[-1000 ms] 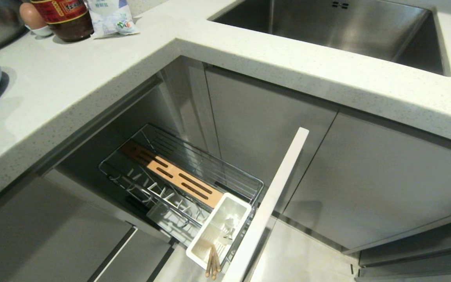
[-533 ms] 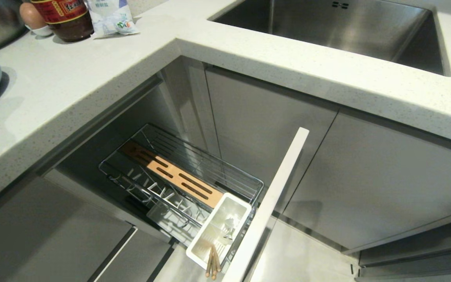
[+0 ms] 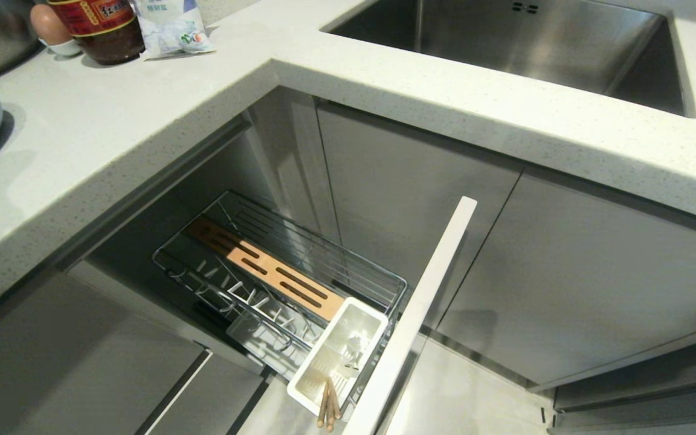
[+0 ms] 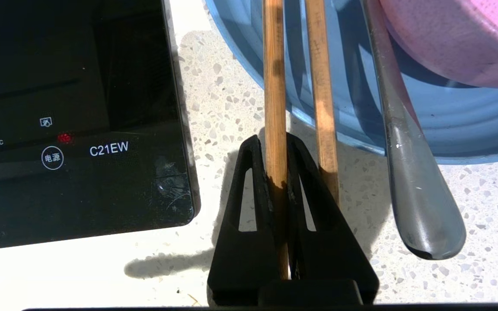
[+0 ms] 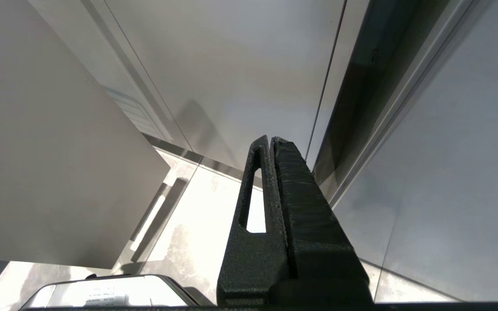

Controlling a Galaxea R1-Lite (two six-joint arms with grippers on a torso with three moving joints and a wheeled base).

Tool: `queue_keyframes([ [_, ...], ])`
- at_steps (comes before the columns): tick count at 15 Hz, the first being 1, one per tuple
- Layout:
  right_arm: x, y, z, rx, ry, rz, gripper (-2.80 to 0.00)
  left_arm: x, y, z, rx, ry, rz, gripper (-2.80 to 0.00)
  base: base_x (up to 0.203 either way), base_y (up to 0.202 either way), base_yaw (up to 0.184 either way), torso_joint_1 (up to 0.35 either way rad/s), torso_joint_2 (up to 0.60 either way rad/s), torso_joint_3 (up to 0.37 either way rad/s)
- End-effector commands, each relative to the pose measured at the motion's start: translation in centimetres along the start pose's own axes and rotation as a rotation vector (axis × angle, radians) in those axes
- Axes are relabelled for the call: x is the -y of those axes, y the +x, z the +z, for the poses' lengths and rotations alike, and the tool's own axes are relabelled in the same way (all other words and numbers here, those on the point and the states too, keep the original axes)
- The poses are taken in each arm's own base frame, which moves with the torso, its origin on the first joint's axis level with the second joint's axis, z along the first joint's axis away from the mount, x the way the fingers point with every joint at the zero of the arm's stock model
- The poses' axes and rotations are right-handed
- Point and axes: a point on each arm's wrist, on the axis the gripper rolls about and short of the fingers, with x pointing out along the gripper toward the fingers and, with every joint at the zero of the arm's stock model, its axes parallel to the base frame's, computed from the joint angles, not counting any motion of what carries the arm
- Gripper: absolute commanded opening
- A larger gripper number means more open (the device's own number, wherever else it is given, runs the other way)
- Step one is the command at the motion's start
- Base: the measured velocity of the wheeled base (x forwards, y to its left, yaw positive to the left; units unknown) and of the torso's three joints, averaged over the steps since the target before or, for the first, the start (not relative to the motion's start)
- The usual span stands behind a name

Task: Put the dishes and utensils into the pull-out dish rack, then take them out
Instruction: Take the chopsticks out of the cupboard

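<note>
- Left claw (image 4: 277,190) is closed on one chopstick (image 4: 273,86); its partner (image 4: 322,95) lies loose beside it, on the plate (image 4: 448,129) rim.
- Lift straight, without nudging the spoon (image 4: 422,207).
- Rack (image 3: 281,284) open below the table; right claw (image 5: 270,147) shut, empty.

Bright daylight, crisp shadows, floor glare

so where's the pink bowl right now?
The pink bowl sits on the blue plate on the countertop, at the head view's far left edge. In the left wrist view it lies beside the spoon and chopsticks.
</note>
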Motion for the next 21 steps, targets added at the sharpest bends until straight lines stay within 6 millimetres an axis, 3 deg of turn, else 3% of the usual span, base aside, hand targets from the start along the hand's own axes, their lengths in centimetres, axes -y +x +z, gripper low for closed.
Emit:
queue_keyframes([
  [1, 0.0, 0.0, 0.0, 0.004, 0.001, 0.001, -2.8, -0.1, 0.0, -0.1, -0.007, 0.006, 0.006, 0.0, 0.0, 0.0, 0.0, 0.0, 0.0, 0.0],
  [10, 0.0, 0.0, 0.0, 0.003, 0.001, 0.001, -2.8, -0.4, -0.8, -0.2, 0.014, 0.002, -0.004, 0.0, 0.0, 0.0, 0.0, 0.0, 0.0, 0.0],
  [19, 0.0, 0.0, 0.0, 0.004, 0.001, 0.001, -2.8, -2.4, -5.6, -1.1, 0.141, -0.017, -0.052, 0.0, 0.0, 0.0, 0.0, 0.0, 0.0, 0.0],
  [21, 0.0, 0.0, 0.0, 0.003, 0.0, 0.001, -2.8, -3.1, -7.5, -1.2, 0.202, -0.038, -0.077, 0.0, 0.0, 0.0, 0.0, 0.0, 0.0, 0.0],
])
